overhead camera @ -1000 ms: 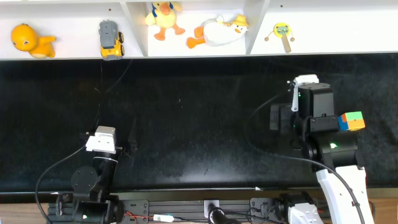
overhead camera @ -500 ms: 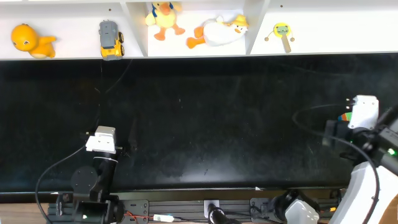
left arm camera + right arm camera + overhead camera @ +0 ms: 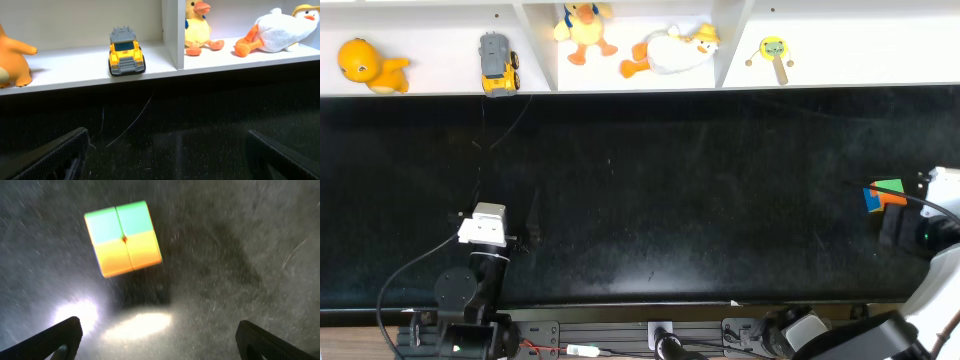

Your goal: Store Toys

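The multicoloured puzzle cube (image 3: 885, 193) sits on the black table (image 3: 670, 200) at the right edge of the top view, about halfway down. The right tool (image 3: 160, 332) is above it with its fingers spread wide, touching nothing. The left tool (image 3: 167, 150), at the lower left, is also spread and empty. It faces the white shelf (image 3: 430, 60) along the top, which holds a yellow toy truck (image 3: 126, 51) and plush ducks (image 3: 200, 27).
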